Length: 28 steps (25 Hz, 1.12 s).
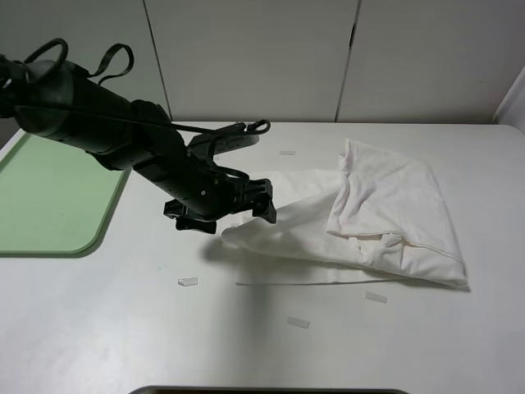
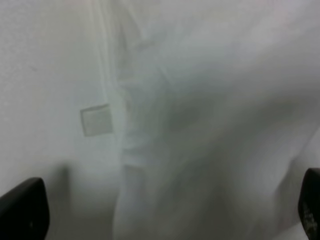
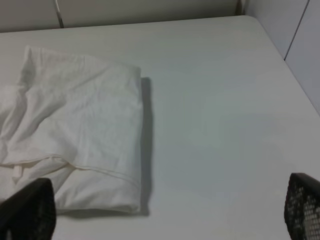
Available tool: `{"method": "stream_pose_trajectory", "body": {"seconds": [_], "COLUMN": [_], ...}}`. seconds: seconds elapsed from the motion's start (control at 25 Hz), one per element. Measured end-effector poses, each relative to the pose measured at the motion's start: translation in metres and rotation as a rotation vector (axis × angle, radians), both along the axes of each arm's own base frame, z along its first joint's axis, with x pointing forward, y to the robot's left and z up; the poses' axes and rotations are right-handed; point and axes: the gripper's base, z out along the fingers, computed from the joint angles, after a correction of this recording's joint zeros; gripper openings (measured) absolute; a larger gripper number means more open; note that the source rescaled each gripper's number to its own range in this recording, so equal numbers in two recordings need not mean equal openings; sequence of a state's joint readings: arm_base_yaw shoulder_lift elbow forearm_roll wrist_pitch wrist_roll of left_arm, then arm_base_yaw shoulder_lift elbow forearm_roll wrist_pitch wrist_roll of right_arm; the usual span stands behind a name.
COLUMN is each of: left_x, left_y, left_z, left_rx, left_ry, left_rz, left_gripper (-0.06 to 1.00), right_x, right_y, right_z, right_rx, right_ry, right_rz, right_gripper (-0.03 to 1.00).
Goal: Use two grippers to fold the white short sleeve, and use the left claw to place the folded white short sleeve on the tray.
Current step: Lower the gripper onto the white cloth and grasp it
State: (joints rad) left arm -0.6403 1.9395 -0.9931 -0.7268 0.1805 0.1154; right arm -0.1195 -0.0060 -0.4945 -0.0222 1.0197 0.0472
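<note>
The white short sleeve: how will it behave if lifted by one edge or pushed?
Probably floppy: the white short sleeve lies in creases and overlapping layers, so a lifted edge would likely sag and unfold. It looks thin, so likely light for its size. Pushed, it would probably bunch rather than slide.

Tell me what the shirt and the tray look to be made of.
The white short sleeve looks like thin, matte knit cloth, likely cotton: it creases softly, folds over itself and shows a stitched hem. The tray looks like smooth pale green plastic, probably rigid: a flat, even surface with a cleanly rounded corner.
</note>
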Motion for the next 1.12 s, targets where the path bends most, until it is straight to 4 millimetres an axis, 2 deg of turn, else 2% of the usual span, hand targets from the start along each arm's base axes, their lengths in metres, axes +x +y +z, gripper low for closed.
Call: {"method": "stream_pose_trajectory", "body": {"seconds": [0.12, 0.2, 0.4, 0.76, 1.12], "left_x": [0.001, 0.0, -0.004, 0.0, -0.004], "left_y": [-0.004, -0.018, -0.03, -0.035, -0.035], "left_z": [-0.002, -0.008, -0.017, -0.015, -0.016], "left_rx": [-0.002, -0.008, -0.009, -0.026, -0.023], "left_ry": [0.002, 0.011, 0.039, -0.025, 0.018], "left_rz": [0.001, 0.003, 0.022, 0.067, 0.05], "left_gripper": [1.0, 1.0, 1.0, 1.0, 1.0], "right_x": [0.0, 0.0, 0.0, 0.0, 0.0], "right_y": [0.0, 0.0, 0.0, 0.0, 0.0], "right_z": [0.0, 0.0, 0.0, 0.0, 0.0], "right_rx": [0.0, 0.0, 0.0, 0.0, 0.0], "right_ry": [0.0, 0.0, 0.0, 0.0, 0.0], "right_rz": [0.0, 0.0, 0.0, 0.0, 0.0], "right_gripper": [1.0, 1.0, 1.0, 1.0, 1.0]}}
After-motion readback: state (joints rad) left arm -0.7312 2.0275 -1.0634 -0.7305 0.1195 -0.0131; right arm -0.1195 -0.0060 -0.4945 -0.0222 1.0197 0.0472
